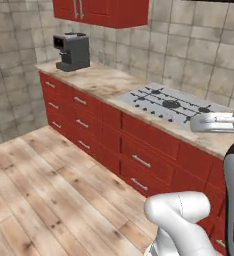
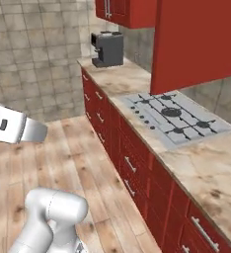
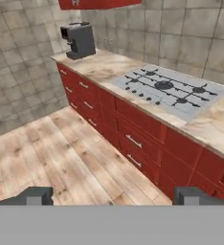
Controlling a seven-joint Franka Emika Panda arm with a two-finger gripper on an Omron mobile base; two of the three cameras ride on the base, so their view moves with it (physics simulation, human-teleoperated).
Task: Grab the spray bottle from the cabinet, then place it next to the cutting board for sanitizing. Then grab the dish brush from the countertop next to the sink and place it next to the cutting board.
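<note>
Gripper spread wide, tips far apart at bottom of hand view, nothing between them, touching nothing; hangs over wood floor, well clear of countertop. Ahead of hand & slightly to its right: run of red drawers under beige slab, stovetop set into it. Farther ahead, toward top left of hand view: coffee machine at far end of slab, red wall cabinet just above it, only its bottom edge seen from hand. In right base view, a big red panel hangs near the camera over stovetop, prob. an open cabinet door or a second wall unit, can't tell which. Spray bottle not made out anywhere, so direction from hand & its long axis can't be given; judged to sit inside a cabinet, up & ahead of hand. Cutting board, sink, dish brush likewise not located. Judged stage: very start, step one not yet begun. Next move turns on getting hand up to cabinet level & finding bottle first.
</note>
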